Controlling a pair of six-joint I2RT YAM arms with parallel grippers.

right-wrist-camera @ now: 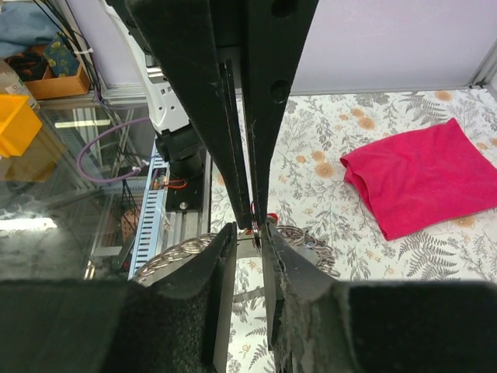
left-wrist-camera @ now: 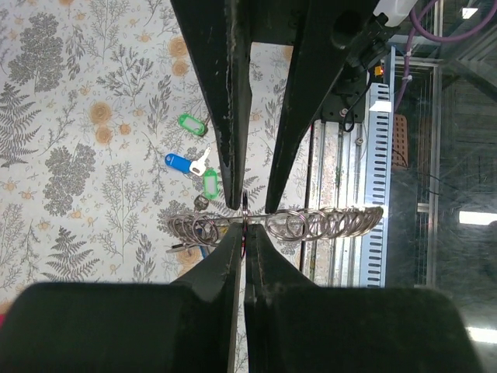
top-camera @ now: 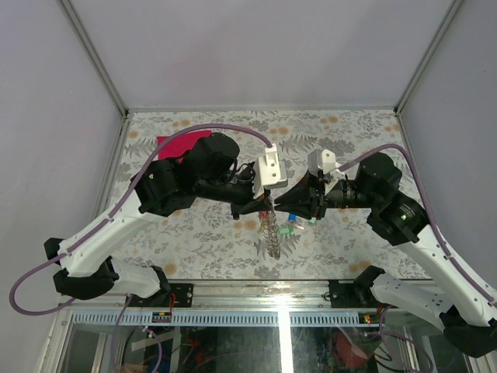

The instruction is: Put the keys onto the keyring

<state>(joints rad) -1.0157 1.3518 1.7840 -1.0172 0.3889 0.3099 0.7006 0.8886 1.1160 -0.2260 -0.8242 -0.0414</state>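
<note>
The keyring [top-camera: 272,233] is a long grey coil of rings. It hangs in the air below both grippers, which meet tip to tip over the table's middle. My left gripper [left-wrist-camera: 245,225] is shut on a thin loop at the middle of the keyring [left-wrist-camera: 326,224], and the coil stretches out to both sides. My right gripper [right-wrist-camera: 250,227] faces it with a narrow gap between its fingers. That loop stands in the gap and nothing is clamped. A blue-tagged key [left-wrist-camera: 178,163] and two green-tagged keys [left-wrist-camera: 189,123] lie on the table beneath. A bit of red [right-wrist-camera: 272,218] shows at the fingertips.
A magenta cloth [right-wrist-camera: 423,179] lies crumpled at the far left of the floral table [top-camera: 349,132]. An aluminium rail [top-camera: 256,286] with the arm bases runs along the near edge. Grey walls close the back and sides.
</note>
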